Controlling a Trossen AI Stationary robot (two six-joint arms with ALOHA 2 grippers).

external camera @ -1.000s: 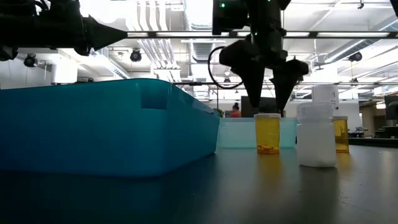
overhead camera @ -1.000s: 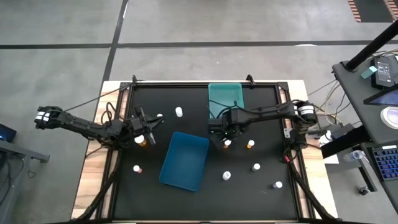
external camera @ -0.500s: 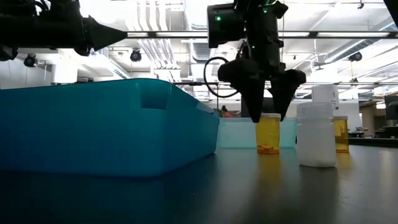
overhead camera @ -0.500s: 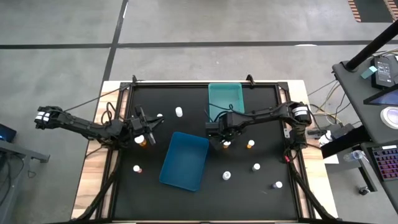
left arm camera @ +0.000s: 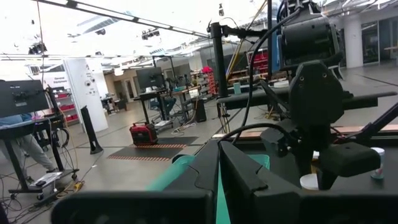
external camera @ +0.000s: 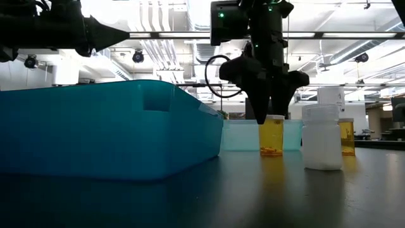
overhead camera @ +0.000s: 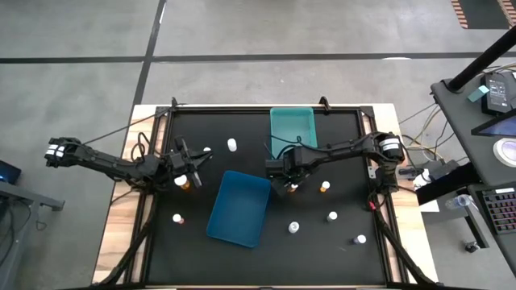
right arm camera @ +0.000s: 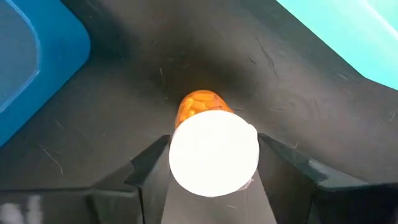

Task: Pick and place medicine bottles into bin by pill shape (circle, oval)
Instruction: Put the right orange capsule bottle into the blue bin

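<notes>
Between the blue bin [overhead camera: 239, 208] and teal bin [overhead camera: 292, 127], upright on the bench [overhead camera: 347, 133]: amber bottle [right arm camera: 198, 107], right claw [right arm camera: 212, 163] straddling its white cap, fingers nearly touching; close squarely, lift vertically; left claw [overhead camera: 192, 165] pressed together, waiting.

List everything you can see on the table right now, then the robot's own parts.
table: one, black top.
teal bin: one, at the far edge, middle.
blue bin: one, mid-table, nearer than the teal one.
medicine bottles: nine, white caps, some with amber bodies, scattered around both bins.
amber bottle: one of the nine, upright, between the bins.
left claw: shut, empty, left of the blue bin.
right claw: down over the amber bottle's cap.
</notes>
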